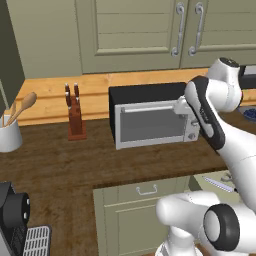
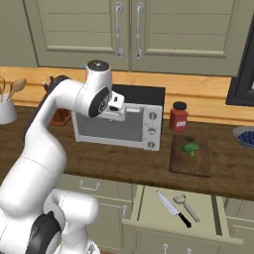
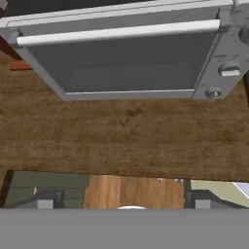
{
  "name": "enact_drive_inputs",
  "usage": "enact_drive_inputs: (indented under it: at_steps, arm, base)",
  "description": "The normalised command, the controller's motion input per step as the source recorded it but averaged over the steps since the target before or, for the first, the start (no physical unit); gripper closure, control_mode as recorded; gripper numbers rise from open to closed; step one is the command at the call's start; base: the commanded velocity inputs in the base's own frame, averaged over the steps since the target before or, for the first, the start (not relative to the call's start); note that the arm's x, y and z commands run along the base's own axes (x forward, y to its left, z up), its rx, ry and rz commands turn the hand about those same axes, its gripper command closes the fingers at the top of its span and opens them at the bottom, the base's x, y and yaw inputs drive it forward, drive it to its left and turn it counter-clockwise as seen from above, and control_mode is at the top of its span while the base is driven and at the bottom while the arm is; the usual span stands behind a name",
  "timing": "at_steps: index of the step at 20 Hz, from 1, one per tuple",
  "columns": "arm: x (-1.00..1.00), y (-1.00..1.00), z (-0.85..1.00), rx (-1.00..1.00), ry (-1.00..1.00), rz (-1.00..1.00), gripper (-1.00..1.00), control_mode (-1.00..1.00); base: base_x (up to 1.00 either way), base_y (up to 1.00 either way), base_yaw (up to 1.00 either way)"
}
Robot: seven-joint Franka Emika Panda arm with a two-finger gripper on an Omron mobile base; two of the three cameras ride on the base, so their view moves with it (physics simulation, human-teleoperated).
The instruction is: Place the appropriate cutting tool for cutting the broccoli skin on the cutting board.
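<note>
The knife (image 2: 172, 208) is lying in the open drawer (image 2: 208, 233) below the counter, beside a peeler (image 2: 186, 206). The broccoli (image 2: 190, 147) is sitting on the cutting board (image 2: 188, 166), right of the toaster oven (image 2: 119, 131). The gripper (image 3: 124, 204) is hanging above the counter in front of the oven, fingers spread wide, holding and touching nothing.

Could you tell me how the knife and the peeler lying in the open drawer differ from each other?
The knife is longer than the peeler. The knife has a shiny silver blade and a short black handle, while the peeler is light grey all over with a rounded head. The knife lies nearer the drawer's left side, the peeler to its right. Both lie flat in the drawer, slanted the same way, not on the cutting board.
</note>
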Motion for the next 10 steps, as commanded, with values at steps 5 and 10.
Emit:
enact_drive_inputs:
  at_steps: [5,10]
  arm:
    - [-0.23,-1.00,-0.55,0.06,0.01,-0.11,-1.00,-1.00]
    - [-0.33,-1.00,-0.53,0.00,0.11,-0.10,-1.00,-1.00]
  base:
    - [0.00,0.00,0.00]
    - [0.00,0.00,0.00]
